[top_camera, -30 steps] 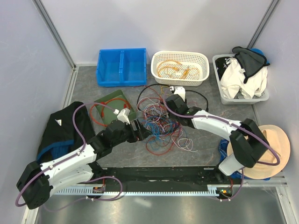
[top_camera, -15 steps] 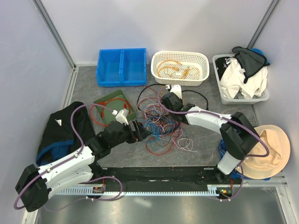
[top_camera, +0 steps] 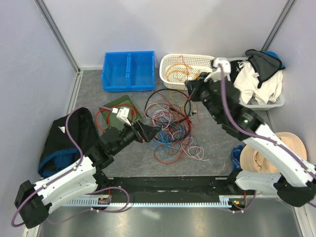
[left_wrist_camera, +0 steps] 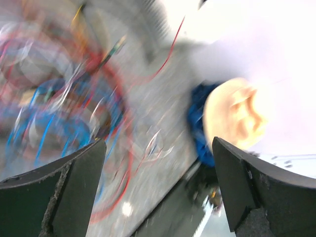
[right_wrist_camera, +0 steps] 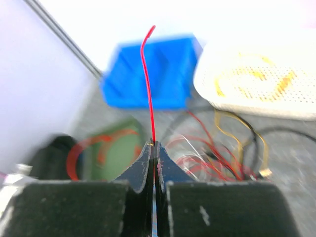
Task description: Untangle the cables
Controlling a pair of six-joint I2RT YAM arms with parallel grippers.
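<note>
The cables (top_camera: 170, 126) lie in a tangled heap of red, blue, white and black wires at mid table. My right gripper (top_camera: 191, 90) is raised above the heap's far right side and is shut on a thin red cable (right_wrist_camera: 147, 84). That cable stands up from the closed tips (right_wrist_camera: 153, 144), and its other end trails down into the heap (top_camera: 189, 112). My left gripper (top_camera: 148, 132) is open at the heap's left edge with nothing between its fingers (left_wrist_camera: 74, 197). The left wrist view is blurred, showing red and blue cables (left_wrist_camera: 74, 108) under the open jaws.
A blue divided bin (top_camera: 128, 70) and a white basket (top_camera: 213, 61) holding orange and yellow cables stand at the back. A grey tub of clothes (top_camera: 232, 101) is at back right. A green tray (top_camera: 114, 103) with an orange cable, a black bag (top_camera: 66, 138) and a straw hat (top_camera: 286, 148) flank the heap.
My right gripper shut on the red cable and rose up toward the basket, drawing the cable out of the heap. My left gripper rose slightly and opened a little wider.
</note>
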